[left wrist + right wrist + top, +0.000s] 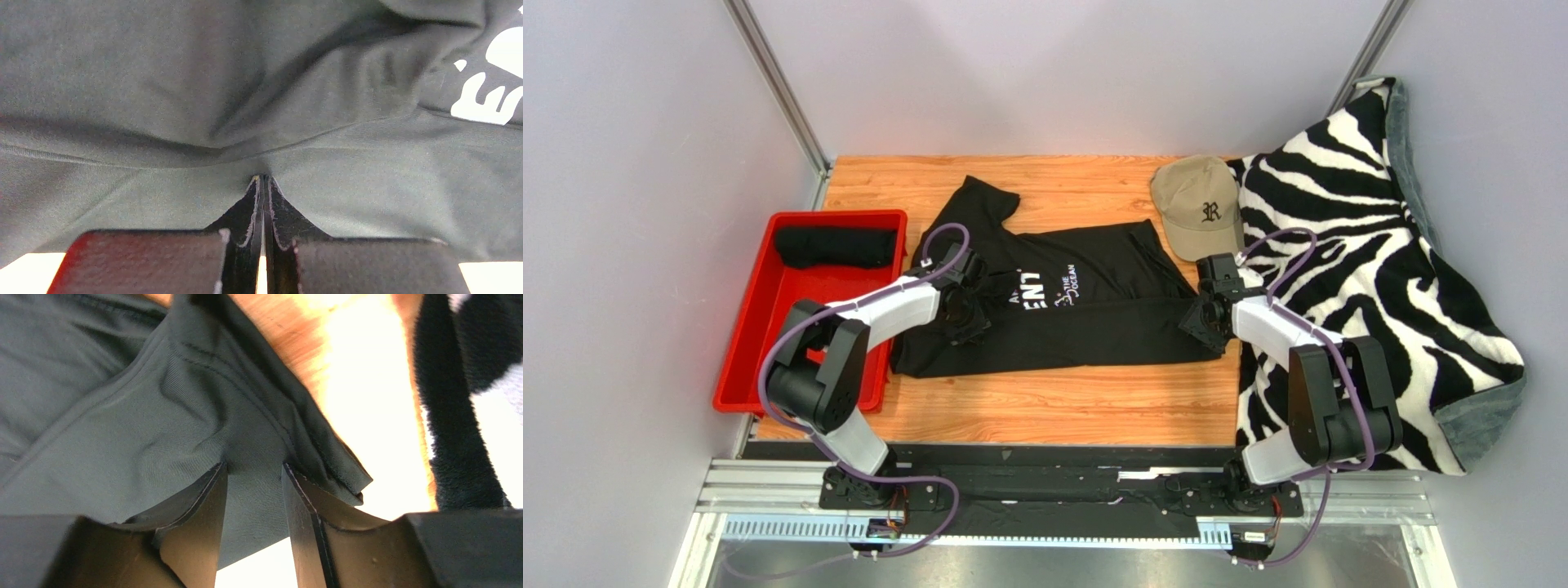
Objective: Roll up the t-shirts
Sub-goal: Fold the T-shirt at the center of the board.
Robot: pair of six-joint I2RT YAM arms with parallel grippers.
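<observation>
T-shirts: lettered t-shirt [1100, 306] lies spread mid table [1051, 410]; rolled t-shirt [836, 248] sits at far end of red bin [744, 361], left of table. L gripper [263, 180] pinched tight on lettered t-shirt's fabric; R gripper [253, 471] narrowly apart, fingers straddling its right hem

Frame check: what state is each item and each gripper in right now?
lettered t-shirt: laid flat, partly folded, not rolled.
second t-shirt: rolled, lying in the red bin.
red bin: holds only that roll.
cap: crown up, beside the blanket.
blanket: rumpled, heaped at the right.
left gripper: shut, pinching the lettered t-shirt.
right gripper: open, astride that shirt's edge.
</observation>
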